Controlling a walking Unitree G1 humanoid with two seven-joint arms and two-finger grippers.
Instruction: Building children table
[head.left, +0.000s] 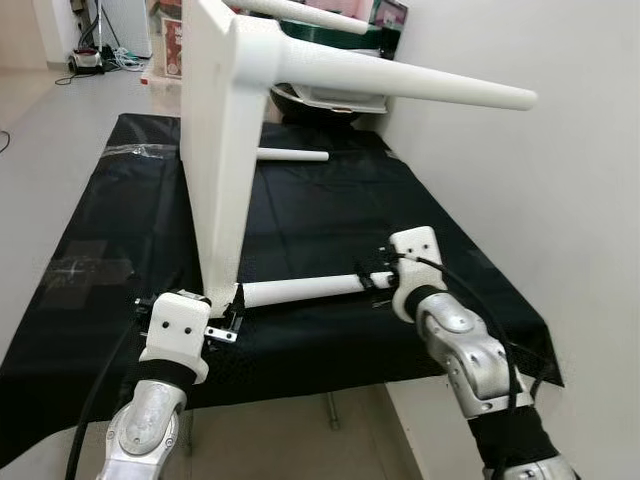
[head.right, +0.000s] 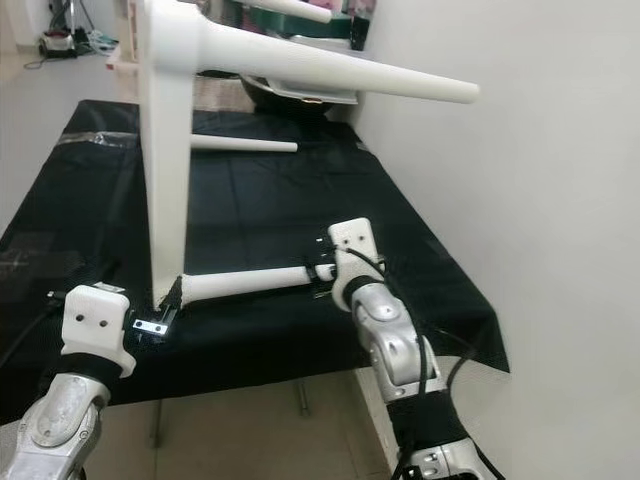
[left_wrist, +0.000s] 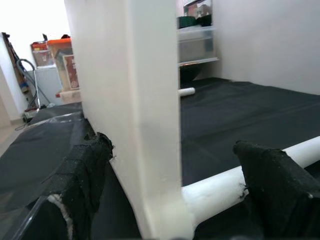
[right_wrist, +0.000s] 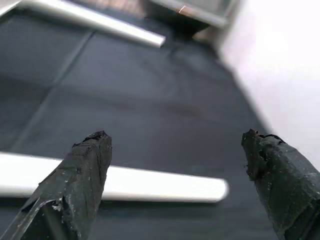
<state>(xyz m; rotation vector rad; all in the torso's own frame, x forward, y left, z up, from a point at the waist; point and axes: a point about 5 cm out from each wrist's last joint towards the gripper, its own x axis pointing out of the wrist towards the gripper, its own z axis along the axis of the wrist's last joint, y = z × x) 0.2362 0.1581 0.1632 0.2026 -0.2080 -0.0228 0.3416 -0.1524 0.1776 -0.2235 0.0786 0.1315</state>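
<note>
- The white tabletop (head.left: 215, 140) stood on edge on the black cloth (head.left: 330, 200), probably so the leg sockets faced sideways within reach.
- The left gripper (head.left: 228, 318) sat at the tabletop's bottom corner, fingers (left_wrist: 85, 170) spread wide either side of the panel and clamping nothing, seemingly steadying it.
- The lower leg (head.left: 300, 290) jutted from that same corner, running above the cloth.
- The right gripper (head.left: 375, 280) hung over that leg's free end, fingers (right_wrist: 82, 170) parted and empty.
- Another leg (head.left: 292, 155) jutted from the tabletop's far bottom corner, apparently already fitted.

White tabletop (head.left: 222, 130), white legs (head.left: 300, 291), plain black table cover (head.left: 330, 215), possibly orange-lidded box (left_wrist: 59, 47).
</note>
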